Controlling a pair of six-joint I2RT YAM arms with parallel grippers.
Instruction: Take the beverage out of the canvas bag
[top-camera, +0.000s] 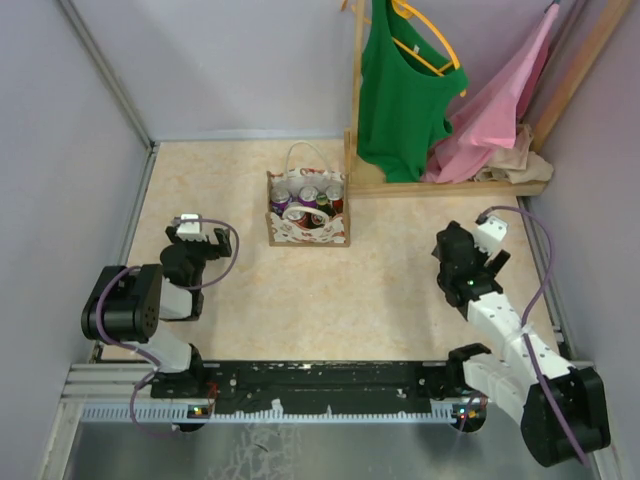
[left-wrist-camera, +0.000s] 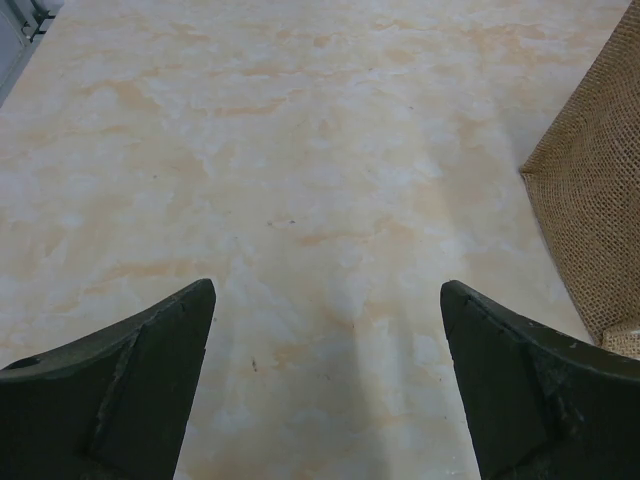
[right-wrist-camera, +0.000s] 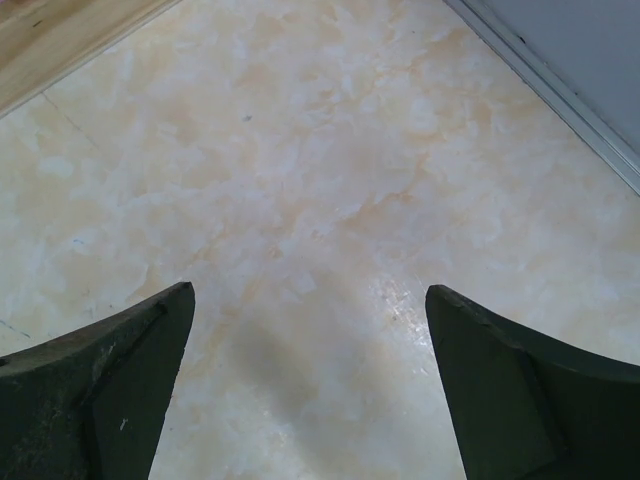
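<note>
The left gripper (left-wrist-camera: 325, 290) and right gripper (right-wrist-camera: 310, 290) hang over a marbled tabletop (left-wrist-camera: 300, 150), jaws spread wide. The canvas bag (left-wrist-camera: 590, 200), beverage cans (top-camera: 308, 197) upright inside, sits ahead-right of the left jaws. A wooden rack (right-wrist-camera: 60, 30) holding a green shirt (top-camera: 400, 90) stands ahead-left of the right jaws.

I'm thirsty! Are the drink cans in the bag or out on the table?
In the bag. The top view shows the cans sitting inside the open canvas bag; none on the table.
</note>
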